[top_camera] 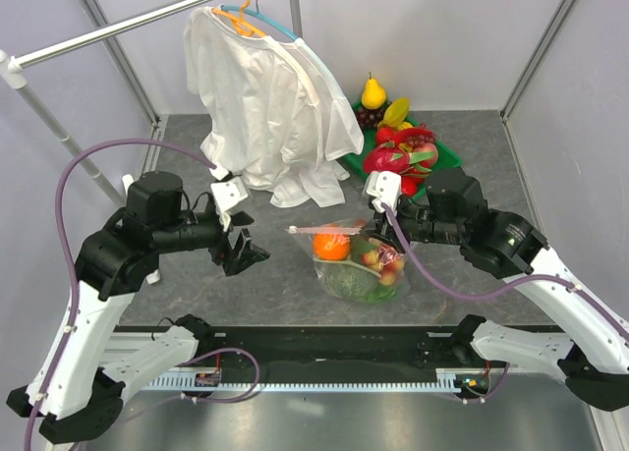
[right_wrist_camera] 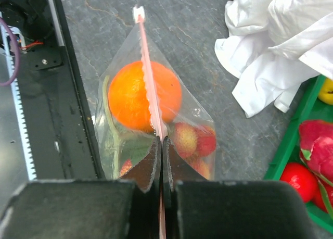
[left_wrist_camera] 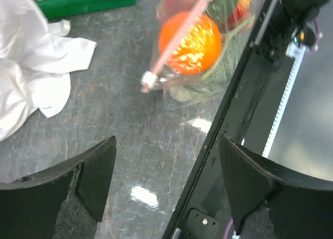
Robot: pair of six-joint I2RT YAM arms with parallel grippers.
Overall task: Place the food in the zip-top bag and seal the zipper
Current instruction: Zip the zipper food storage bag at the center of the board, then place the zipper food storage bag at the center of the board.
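Zipper (right_wrist_camera: pixel 148 77) within right end effector (right_wrist_camera: pixel 160 146)

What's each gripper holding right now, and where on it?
Right gripper pinches the bag's zipper, toward the end away from its white tab. Left gripper is open, holding nothing.

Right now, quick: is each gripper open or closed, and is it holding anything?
Left gripper: open, holding nothing.
Right gripper: closed on the pink zipper strip of the bag.
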